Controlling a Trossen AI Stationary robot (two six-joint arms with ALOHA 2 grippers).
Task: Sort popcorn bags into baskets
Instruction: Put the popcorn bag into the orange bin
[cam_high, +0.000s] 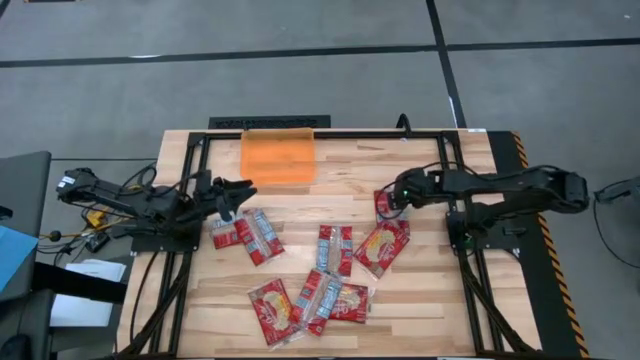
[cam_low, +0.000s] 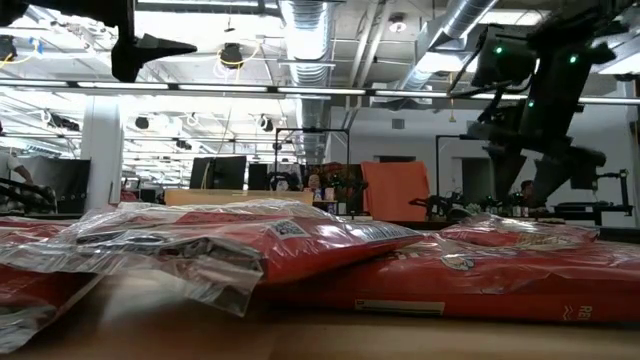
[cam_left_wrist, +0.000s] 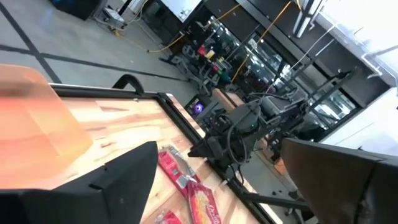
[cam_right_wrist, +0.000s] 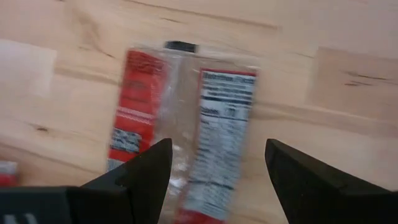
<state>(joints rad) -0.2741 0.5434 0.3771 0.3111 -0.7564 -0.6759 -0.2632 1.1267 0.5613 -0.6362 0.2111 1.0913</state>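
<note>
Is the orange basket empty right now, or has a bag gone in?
Empty. In the high view the orange basket shows only its own translucent floor; the popcorn bags all lie on the table outside it.

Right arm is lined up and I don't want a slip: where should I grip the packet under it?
Come straight down on the popcorn bag lying flat, printed back up, under the open right gripper. Put the fingers across its narrow width at mid-length; nothing touches its long edges.
</note>
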